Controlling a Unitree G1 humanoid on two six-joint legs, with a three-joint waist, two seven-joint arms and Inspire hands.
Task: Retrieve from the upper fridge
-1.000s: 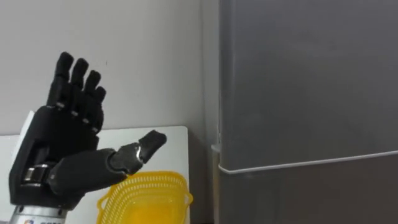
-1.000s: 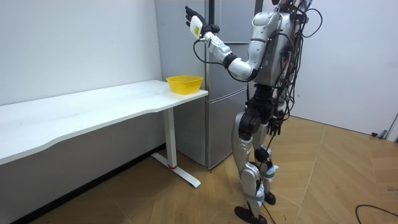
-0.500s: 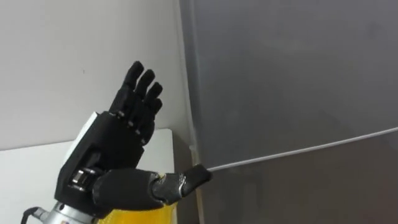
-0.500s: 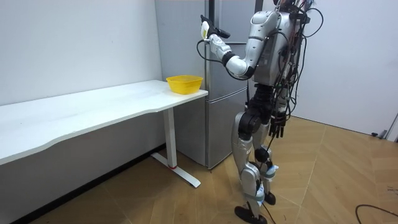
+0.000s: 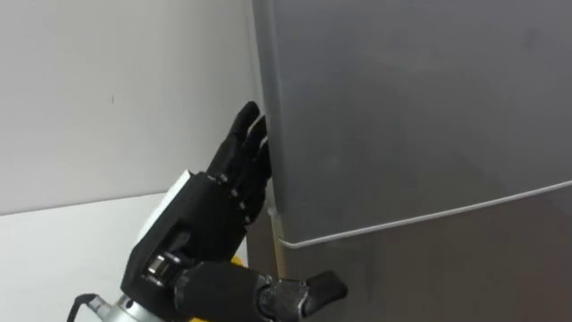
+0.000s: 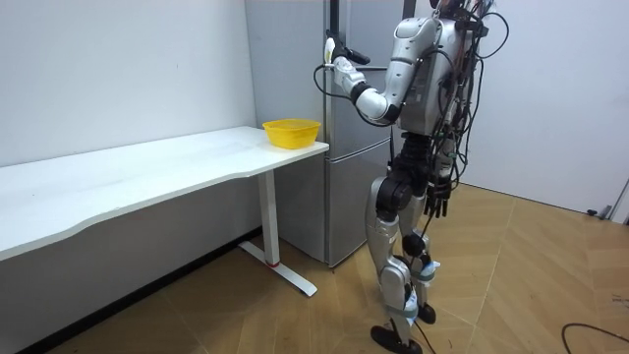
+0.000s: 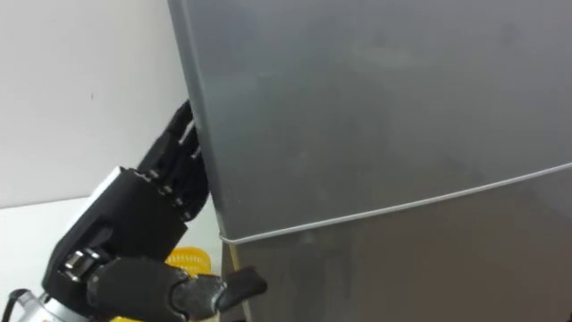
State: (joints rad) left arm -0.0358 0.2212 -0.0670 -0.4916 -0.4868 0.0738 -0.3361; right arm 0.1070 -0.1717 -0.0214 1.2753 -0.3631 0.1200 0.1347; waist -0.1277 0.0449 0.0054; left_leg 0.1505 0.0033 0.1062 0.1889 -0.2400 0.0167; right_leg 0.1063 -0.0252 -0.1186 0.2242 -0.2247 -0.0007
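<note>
White counter (image 6: 147, 172) runs along a plain white wall (image 5: 107, 89), on a white leg over a wood floor (image 6: 511, 285). Grey fridge (image 6: 339, 147) stands at the counter's end on the room view's right, just beside it. Robot stands upright right in front of the fridge, facing it. Upper door (image 5: 420, 107) is shut flush, a thin light seam splits it from the lower door (image 5: 447, 268), which is also shut. Anything inside the upper compartment is hidden behind the door. Left robot hand (image 5: 201, 224) is raised at the upper door's left edge, just above the seam. It is released, not grasping: fingers (image 5: 248, 148) are straight and laid along the door's side edge, touching or almost touching it, and in the right eye view the tips slip behind that edge. Thumb (image 5: 313, 291) sticks out across the fridge front just under the seam, over the lower door. Right robot hand (image 6: 438, 200) hangs low by the hip in the room view, can't tell whether it is released or clenched. Only container: a yellow perforated plastic basket (image 6: 291, 132) on the counter's end nearest the fridge, upright, and a sliver of it shows under the left robot hand in the eye views. Its inside can't be made out.
</note>
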